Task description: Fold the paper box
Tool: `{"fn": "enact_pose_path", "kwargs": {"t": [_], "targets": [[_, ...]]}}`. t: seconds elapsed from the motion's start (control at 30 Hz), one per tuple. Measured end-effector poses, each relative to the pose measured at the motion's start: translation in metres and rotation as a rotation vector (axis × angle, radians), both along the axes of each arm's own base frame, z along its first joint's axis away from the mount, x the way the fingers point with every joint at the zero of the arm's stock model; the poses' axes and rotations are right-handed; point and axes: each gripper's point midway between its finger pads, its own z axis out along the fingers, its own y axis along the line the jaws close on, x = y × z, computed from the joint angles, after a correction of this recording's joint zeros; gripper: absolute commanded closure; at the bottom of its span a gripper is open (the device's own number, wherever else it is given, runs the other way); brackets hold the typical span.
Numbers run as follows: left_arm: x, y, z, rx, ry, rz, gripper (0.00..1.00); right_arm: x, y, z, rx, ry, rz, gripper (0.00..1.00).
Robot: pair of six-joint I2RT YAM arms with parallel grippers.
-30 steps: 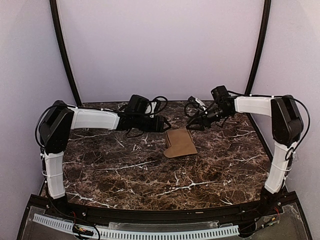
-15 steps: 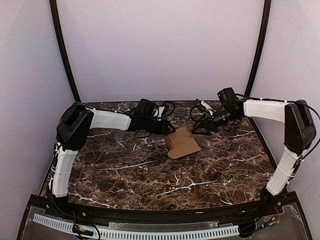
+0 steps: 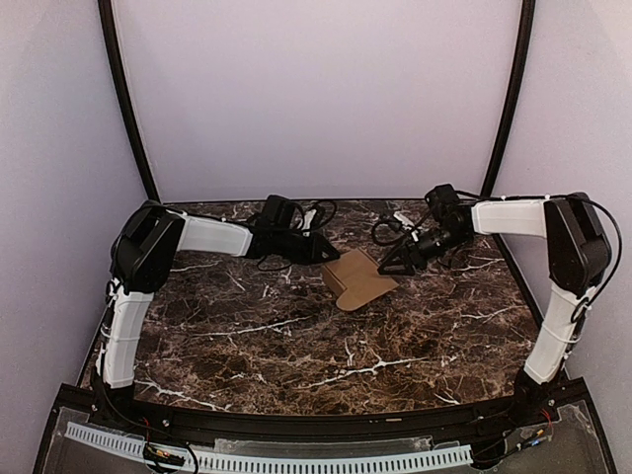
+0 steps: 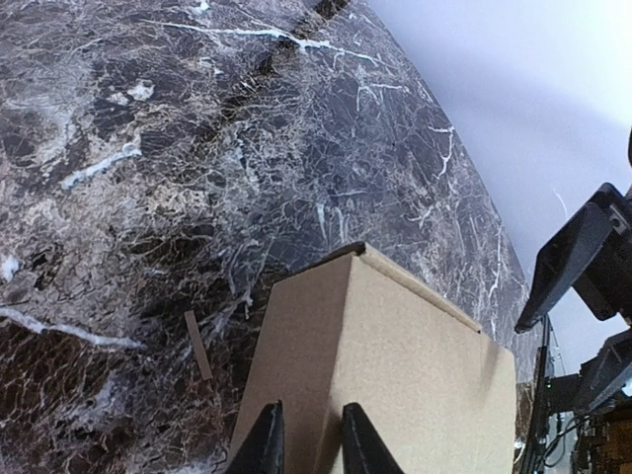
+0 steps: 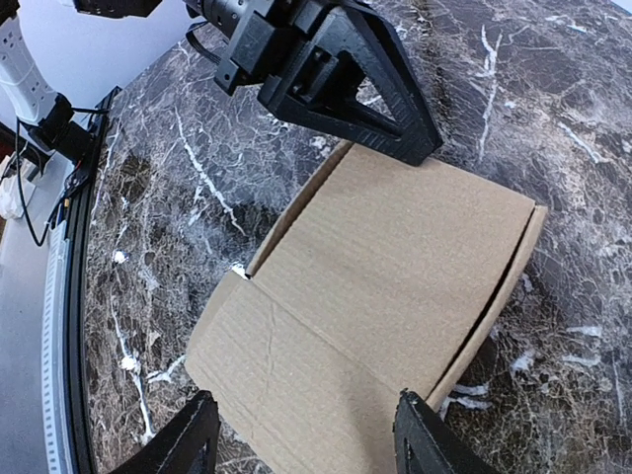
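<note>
The paper box (image 3: 361,279) is a partly folded brown cardboard box lying on the marble table (image 3: 247,336) at centre back. My left gripper (image 3: 330,254) is at its left far edge. In the left wrist view its fingertips (image 4: 265,434) stand close together astride a crease of the paper box (image 4: 395,365), with cardboard in the narrow gap; whether they pinch it does not show. My right gripper (image 3: 391,267) is at the box's right side. It stands open (image 5: 308,439), its wide fingers on either side of the paper box's (image 5: 385,257) near flap without touching it.
A thin loose cardboard strip (image 4: 197,346) lies on the marble beside the box. Black cables (image 3: 395,219) trail behind both wrists near the back wall. Dark curved poles (image 3: 123,99) rise at both back corners.
The left jaws have narrowed a lot around the box's edge. The right gripper has come down and nearer to the box. The box has turned slightly.
</note>
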Motion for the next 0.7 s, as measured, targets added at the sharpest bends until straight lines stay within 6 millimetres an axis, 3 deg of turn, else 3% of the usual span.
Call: {"fn": "enact_pose_path", "kwargs": {"t": [0.27,0.53,0.7], "targets": [[0.019,0.012,-0.003,-0.051,0.018,0.036,0.84,0.011,-0.003,0.006,0.019,0.003,-0.023,0.40],[0.030,0.032,-0.042,-0.018,0.092,0.090,0.82,0.021,-0.001,0.024,0.059,-0.029,-0.019,0.39],[0.031,0.032,-0.044,-0.024,0.101,0.095,0.82,0.022,0.000,0.029,0.068,-0.038,-0.015,0.39]]}}
